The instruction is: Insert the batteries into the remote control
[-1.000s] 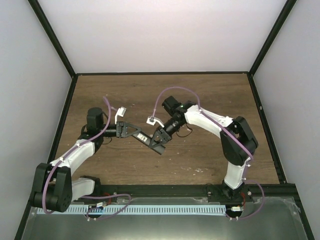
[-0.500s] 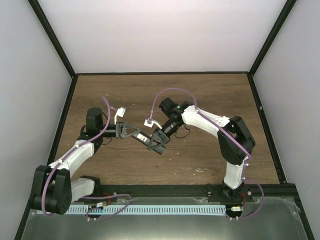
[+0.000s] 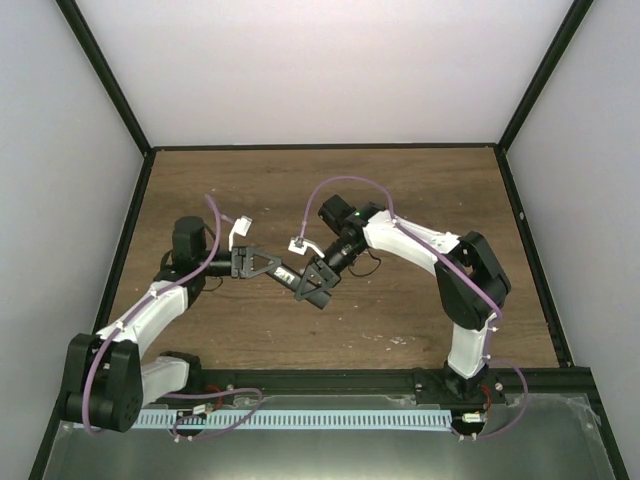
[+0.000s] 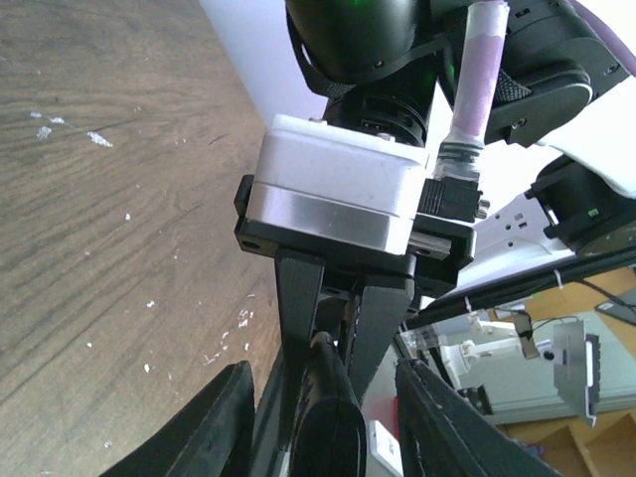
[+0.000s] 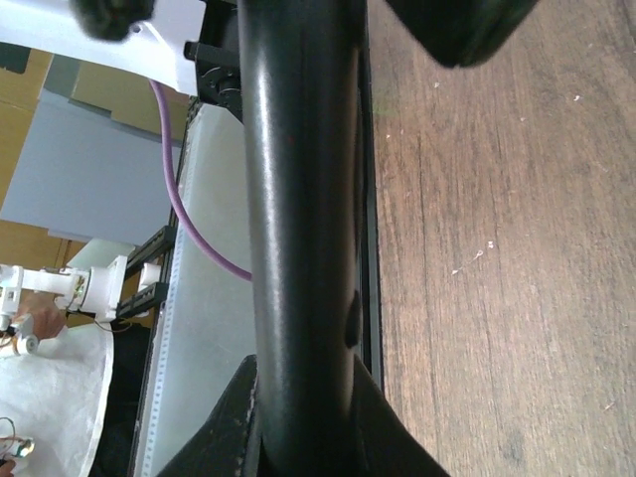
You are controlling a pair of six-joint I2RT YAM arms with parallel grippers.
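Having nudged left a touch, still clamps slim black remote control (image 5: 298, 199) in right gripper (image 3: 315, 285), with left gripper (image 4: 326, 373) splayed; just repositioning.

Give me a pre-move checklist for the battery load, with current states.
1. Slim black bar-shaped remote control clamped in right tool: ok.
2. Left tool open, fingers either side of the remote control: ok.
3. Small blue cylindrical batteries located: not ok, none in any view.
4. Battery bay exposed and facing the left tool: cannot tell.
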